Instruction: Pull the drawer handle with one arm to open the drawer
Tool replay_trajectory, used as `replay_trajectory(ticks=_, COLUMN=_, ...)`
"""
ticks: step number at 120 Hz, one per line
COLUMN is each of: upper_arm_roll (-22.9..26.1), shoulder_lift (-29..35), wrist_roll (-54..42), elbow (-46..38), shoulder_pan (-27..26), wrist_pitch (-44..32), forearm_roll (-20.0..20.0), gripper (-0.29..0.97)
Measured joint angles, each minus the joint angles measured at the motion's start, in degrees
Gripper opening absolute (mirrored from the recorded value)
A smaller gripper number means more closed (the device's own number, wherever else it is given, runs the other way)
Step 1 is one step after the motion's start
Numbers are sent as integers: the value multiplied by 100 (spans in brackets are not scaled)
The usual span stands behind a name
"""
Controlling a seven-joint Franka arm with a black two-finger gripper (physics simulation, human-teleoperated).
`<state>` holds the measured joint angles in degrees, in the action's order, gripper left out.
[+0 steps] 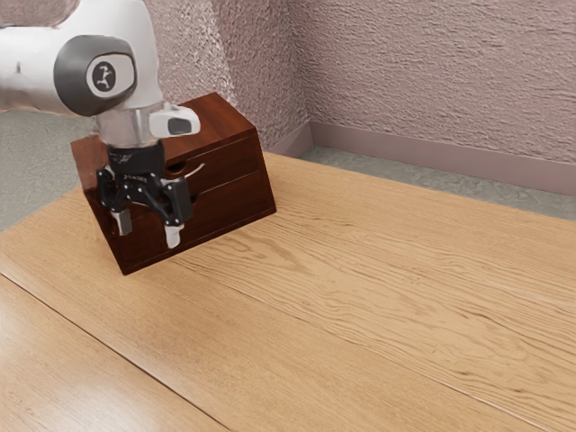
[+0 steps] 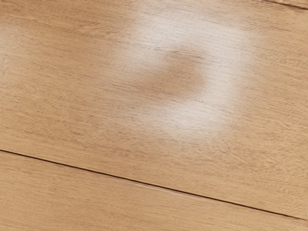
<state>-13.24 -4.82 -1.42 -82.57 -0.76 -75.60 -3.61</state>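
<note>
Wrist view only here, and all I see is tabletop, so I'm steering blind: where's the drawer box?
Observer: The box stands on the table, just beyond the pincer in the exterior view.
Operator: Pincer open?
Observer: Open, pointing down, holding nothing.
Operator: Handle grabbed?
Observer: No; the upper handle sits free, to the exterior view's right of the pincer.

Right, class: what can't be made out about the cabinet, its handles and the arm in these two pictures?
Upper handle: exterior view, partly covered by the jaws.
Lower drawer: exterior view, the jaws cover its middle.
Cabinet: exterior view, left end behind the arm.
Arm's base: cut off at the exterior view's left edge.
Table: wrist view, blurred dark patch of unclear source.
</note>
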Motion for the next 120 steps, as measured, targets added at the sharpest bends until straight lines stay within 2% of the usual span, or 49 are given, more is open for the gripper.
replay_trajectory(ticks=11, upper_arm_roll=24, shoulder_lift=-14, wrist_roll=38, elbow=-53, shoulder_pan=-544, wrist_pitch=-561, forearm_roll=-11, gripper=68)
replay_trajectory(ticks=26, upper_arm_roll=-19, shoulder_lift=94, wrist_roll=82, elbow=-43, shoulder_pan=-651, wrist_pitch=-820, forearm_roll=7, gripper=68)
replay_trajectory(ticks=38, upper_arm_roll=-36, shoulder_lift=14, wrist_roll=120, elbow=186, shoulder_pan=-461, wrist_pitch=-803, forearm_roll=32, gripper=68)
replay_trajectory(ticks=52, upper_arm_roll=14, shoulder_lift=-23, wrist_roll=-17, elbow=184, shoulder_pan=44, wrist_pitch=-938, forearm_roll=-10, gripper=68)
replay_trajectory(ticks=61, upper_arm_roll=872, shoulder_lift=110, wrist_roll=-199, elbow=-37, shoulder_pan=998, wrist_pitch=-1221, forearm_roll=-199, gripper=68)
replay_trajectory(ticks=68, upper_arm_roll=1294, shoulder_lift=116, wrist_roll=-349, elbow=-83, shoulder_pan=1347, wrist_pitch=-1420, forearm_roll=-389, gripper=68)
replay_trajectory(ticks=86, upper_arm_roll=1534, shoulder_lift=197, wrist_roll=-755, elbow=-494, shoulder_pan=1194, wrist_pitch=-2068, forearm_roll=-613, gripper=68)
replay_trajectory(ticks=107, upper_arm_roll=1459, shoulder_lift=621, wrist_roll=-1184, elbow=-1049, shoulder_pan=1087, wrist_pitch=-2751, forearm_roll=-669, gripper=68)
replay_trajectory(ticks=120, upper_arm_roll=1368, shoulder_lift=544, wrist_roll=-1439, elbow=-1109, shoulder_pan=1101, wrist_pitch=-2998, forearm_roll=-624, gripper=68)
